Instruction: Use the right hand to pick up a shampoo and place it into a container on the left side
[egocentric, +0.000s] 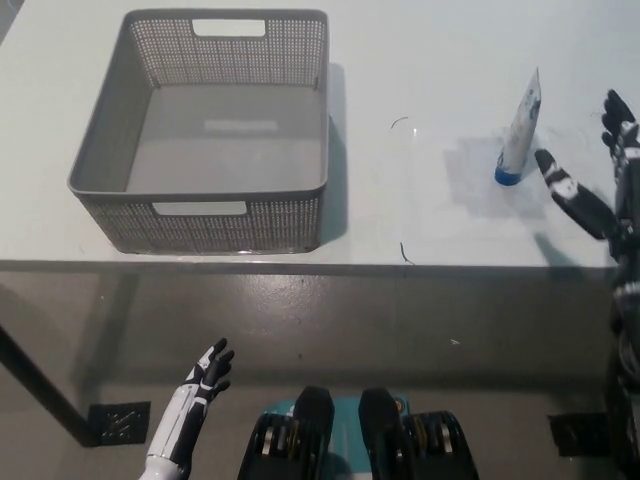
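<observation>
While one tube (519, 130) is standing upright at two o'clock of one empty basket (212, 215), the right hand (600, 170) is hovering beside it, fingers spread wide, and the left hand (200, 385) is resting low at seven o'clock, fingers loosely apart.

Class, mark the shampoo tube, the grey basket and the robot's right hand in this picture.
shampoo tube (520, 128): head view, middle of its white body.
grey basket (236, 224): head view, near wall.
right hand (598, 176): head view, middle of the open black hand.

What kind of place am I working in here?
Probably a test bench or lab rather than a home: a bare white table, one gray basket, one tube standing on its cap, plain gray floor.
</observation>
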